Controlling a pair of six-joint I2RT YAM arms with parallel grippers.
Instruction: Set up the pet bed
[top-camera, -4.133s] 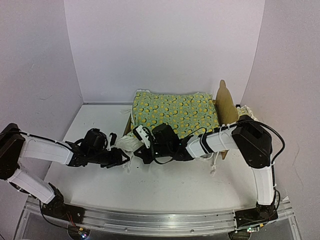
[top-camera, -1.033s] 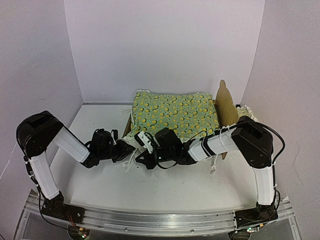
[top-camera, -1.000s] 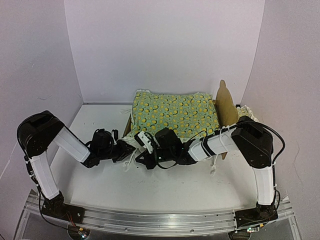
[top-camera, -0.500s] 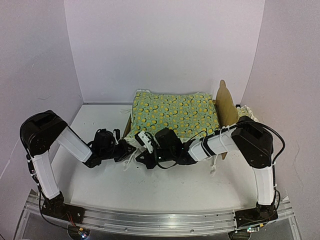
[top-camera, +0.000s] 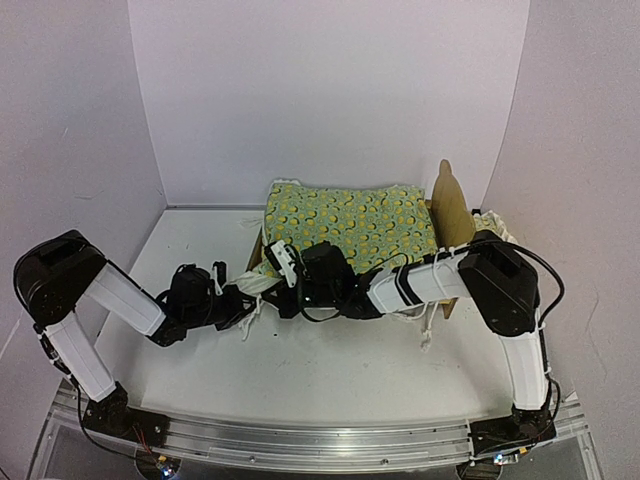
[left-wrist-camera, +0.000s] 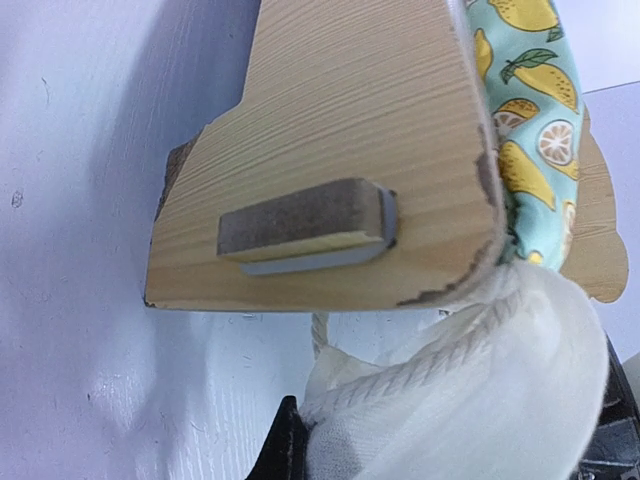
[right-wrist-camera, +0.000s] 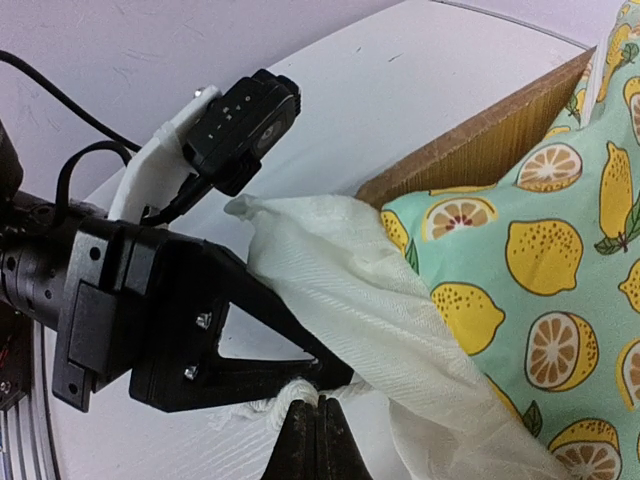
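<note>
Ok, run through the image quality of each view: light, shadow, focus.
Top external: soft, even light with a violet cast, faint shadows on the table, no glare. Left wrist: the wood grain of the pet bed is sharp, its shadow bluish, and the white ruffle nearest the lens goes slightly soft. Right wrist: the lemon blanket is crisp and well lit.

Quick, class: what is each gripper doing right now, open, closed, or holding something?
Left gripper: closed on the white tie cord at the pet bed's corner.
Right gripper: closed, pinching the white tie cord.
</note>
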